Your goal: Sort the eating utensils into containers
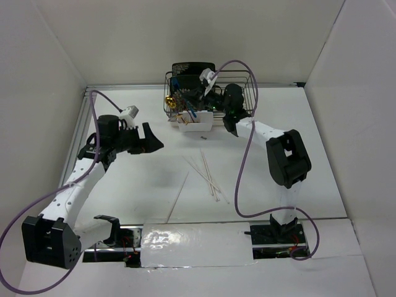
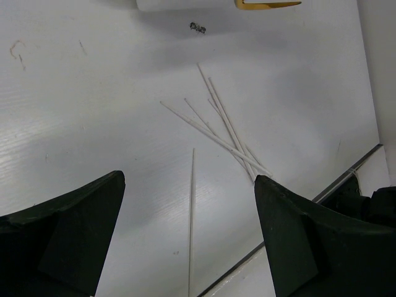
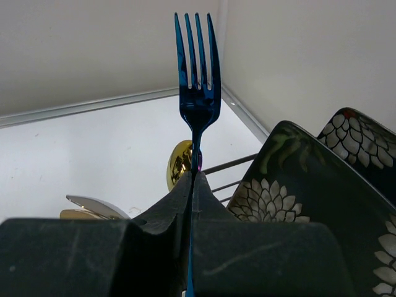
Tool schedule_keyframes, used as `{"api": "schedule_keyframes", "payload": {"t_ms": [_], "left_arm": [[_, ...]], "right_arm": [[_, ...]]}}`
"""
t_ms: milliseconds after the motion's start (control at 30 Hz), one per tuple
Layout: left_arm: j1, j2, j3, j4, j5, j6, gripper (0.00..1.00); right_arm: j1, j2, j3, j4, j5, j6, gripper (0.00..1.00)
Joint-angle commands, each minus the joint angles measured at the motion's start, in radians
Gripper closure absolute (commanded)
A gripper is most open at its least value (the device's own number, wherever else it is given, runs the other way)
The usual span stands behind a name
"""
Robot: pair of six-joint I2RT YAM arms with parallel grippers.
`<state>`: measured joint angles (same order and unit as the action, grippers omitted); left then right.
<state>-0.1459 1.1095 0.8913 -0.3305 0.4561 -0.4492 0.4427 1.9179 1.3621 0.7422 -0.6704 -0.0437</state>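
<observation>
My right gripper (image 3: 193,176) is shut on the handle of a small blue fork (image 3: 197,68), tines pointing up. In the top view this gripper (image 1: 203,102) hangs over the white caddy (image 1: 195,124) in front of the wire rack. A gold spoon (image 3: 179,163) and a silver spoon (image 3: 93,205) stand just beyond the fork. Several pale chopsticks (image 1: 207,174) lie crossed mid-table, and a single one (image 1: 178,195) lies apart. My left gripper (image 1: 153,140) is open and empty above the table, with the chopsticks (image 2: 228,131) and the single one (image 2: 192,210) below it (image 2: 189,179).
A black wire rack (image 1: 247,83) at the back holds black floral plates (image 3: 297,185). A small dark speck (image 1: 203,136) lies just in front of the caddy, whose edge (image 2: 179,5) shows at the top of the left wrist view. The white walls are close.
</observation>
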Motion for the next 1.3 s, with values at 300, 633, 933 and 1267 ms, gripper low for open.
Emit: {"api": "schedule_keyframes", "payload": {"t_ms": [300, 633, 933, 1267], "left_arm": [[-0.004, 0.016, 0.092, 0.033, 0.069, 0.098, 0.02], [-0.001, 0.006, 0.153, 0.034, 0.076, 0.118, 0.01], [-0.006, -0.051, 0.140, 0.042, 0.016, 0.136, 0.00], [0.003, -0.100, -0.003, -0.073, -0.075, -0.032, 0.02]], "right_arm": [[-0.019, -0.017, -0.144, 0.226, -0.038, -0.051, 1.00], [-0.025, -0.106, -0.181, 0.192, -0.008, -0.022, 0.37], [-0.015, -0.422, -0.201, -0.217, 0.251, 0.085, 0.21], [0.076, -0.594, -0.316, -0.992, 0.624, 0.330, 0.20]]}}
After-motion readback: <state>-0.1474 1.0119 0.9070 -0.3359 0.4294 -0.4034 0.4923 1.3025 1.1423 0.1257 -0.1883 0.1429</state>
